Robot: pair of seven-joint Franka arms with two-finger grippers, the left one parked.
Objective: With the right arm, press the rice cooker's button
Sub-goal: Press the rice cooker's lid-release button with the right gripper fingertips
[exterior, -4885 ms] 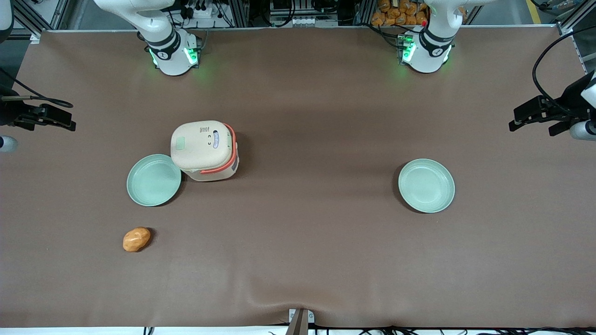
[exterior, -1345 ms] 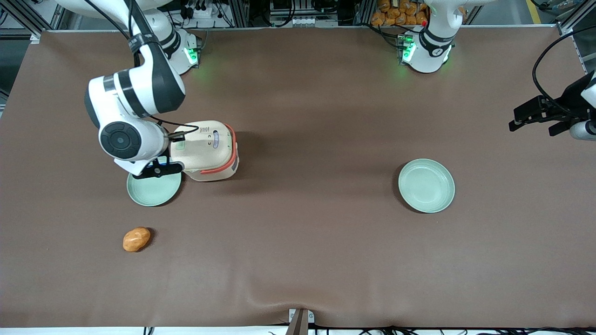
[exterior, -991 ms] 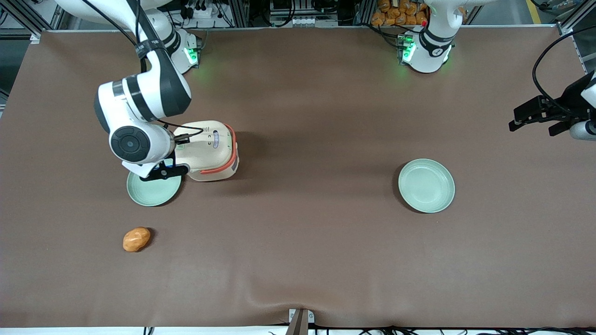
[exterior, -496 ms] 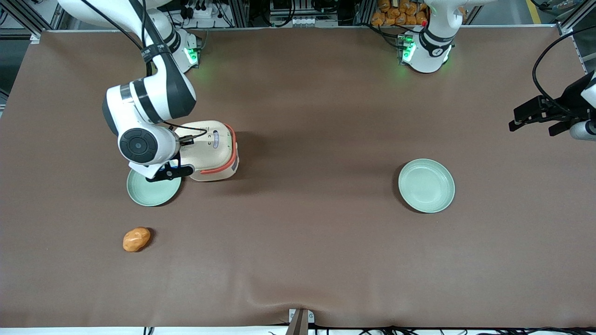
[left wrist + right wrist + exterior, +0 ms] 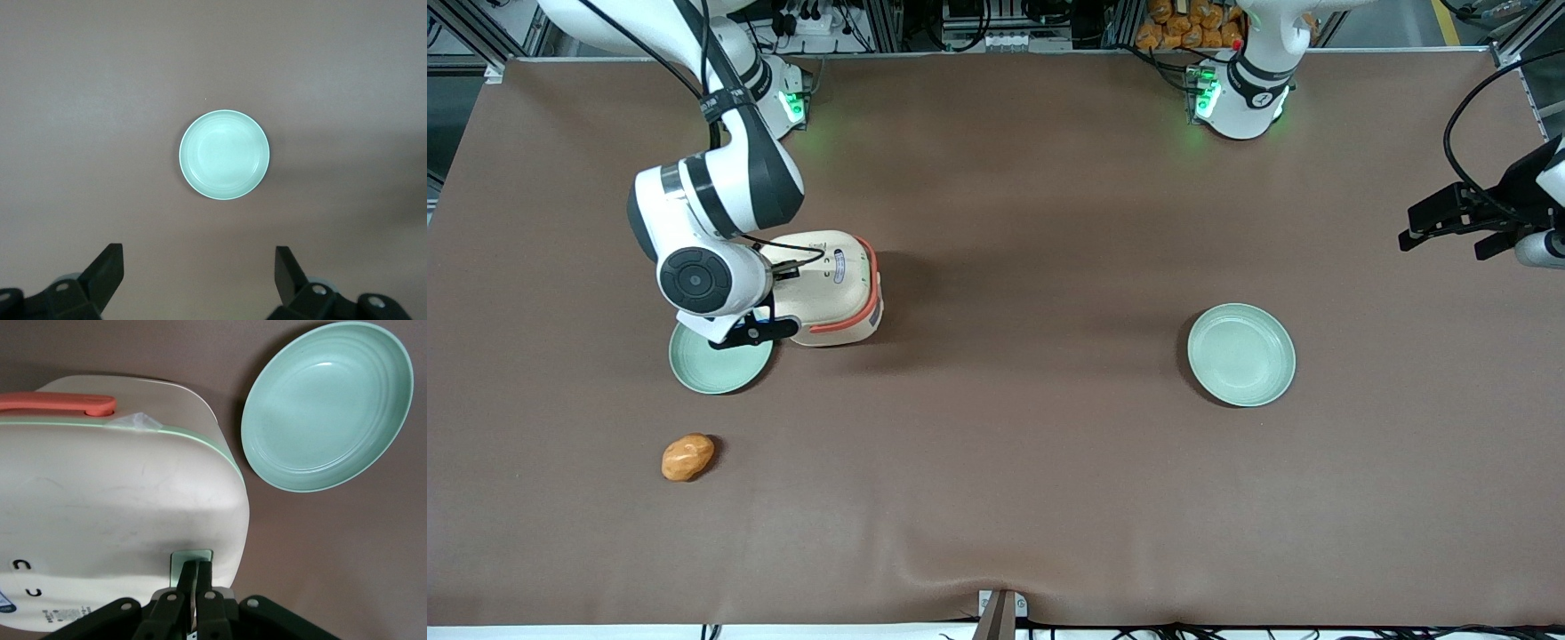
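we see the right arm (image 5: 711, 191) reaching out over the brown desk (image 5: 996, 462), its round black joint cap facing up. its end effector (image 5: 196, 577) is down on the lid of the cooker (image 5: 823, 289), at the lid edge toward the working arm's end of the desk. in the wrist view the two fingers (image 5: 203, 575) are nearly closed, with only a thin gap between them. their tips sit on a small pale green button (image 5: 191, 557) set into the cream lid, just inside its rounded edge.

the cooker stands upright directly under the end effector, lid closed, with its coral handle (image 5: 57, 403) on the side away from the fingers and a thin green rim line showing under the lid. small black marks and a label are printed on the lid beside the fingers.

a green plate (image 5: 720, 360) lies just beside the cooker, below the wrist and nearer the front camera; whether it touches the cooker we cannot tell. an orange roundish item (image 5: 687, 457) lies nearer the front camera again, well apart from the end effector. a second plate (image 5: 1240, 355) lies far off toward the parked arm's end of the desk.
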